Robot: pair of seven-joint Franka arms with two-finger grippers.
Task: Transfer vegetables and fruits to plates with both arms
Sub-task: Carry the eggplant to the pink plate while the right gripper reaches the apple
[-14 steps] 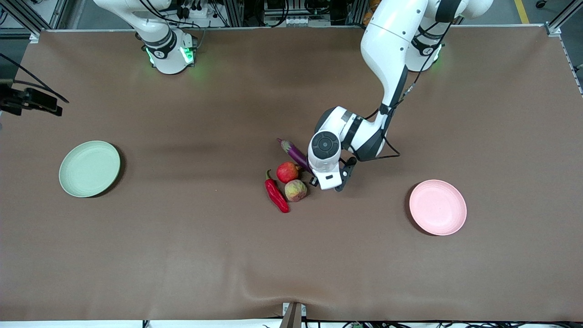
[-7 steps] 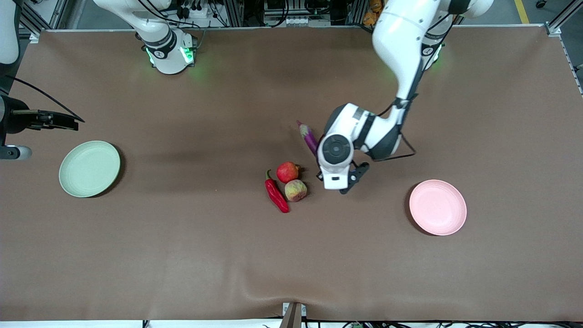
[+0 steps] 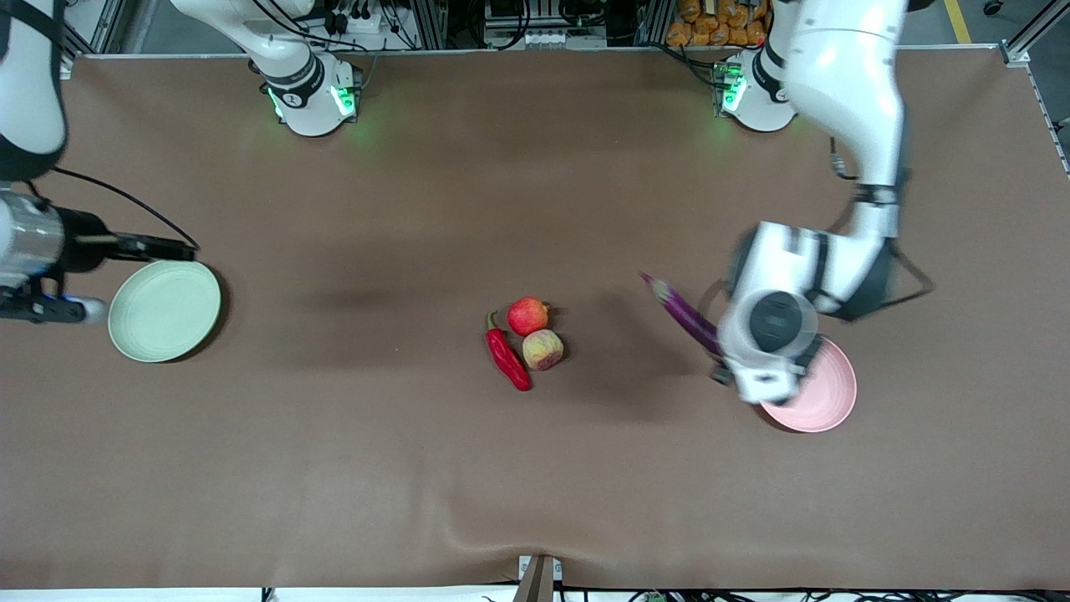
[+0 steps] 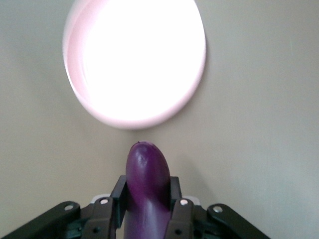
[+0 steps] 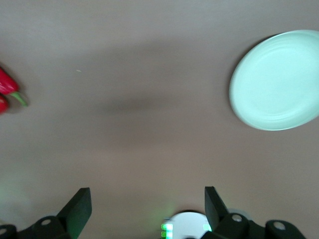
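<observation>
1. Two plates sit well apart at opposite ends of the table [image 3: 535, 468]; btwn them, mid-table, 3 produce items in a tight cluster.
2. Pale green plate [image 3: 165, 310] lies toward the right arm's end. Right gripper [image 5: 147, 206] is up in the air by the plate's 11 o'clock edge in the front view, its fingers [image 5: 79, 209] spread wide, holding nothing; right wrist view shows bare tabletop btwn them, w/ the green plate and the chili's stem end at the frame edges.
3. Red chili pepper [image 3: 507, 355], green stem pointing to 12 o'clock, lies just beside the two fruits, toward the right arm's end.
4. Pomegranate [image 3: 528, 316] sits at approx. 12 o'clock from the peach-like fruit [image 3: 542, 349]; the two look to be touching. Peach is nearer the front camera.
5. Eggplant [image 3: 684, 314] is off the table, clenched in the left gripper [image 4: 146, 211]; pale stem end sticks out toward 10 o'clock in the front view. In the left wrist view both pads press its sides and the rounded purple tip pokes out past them.
6. Left gripper hangs over the pale pink plate's [image 3: 823, 393] 10 o'clock rim. Plate lies toward the left arm's end.
</observation>
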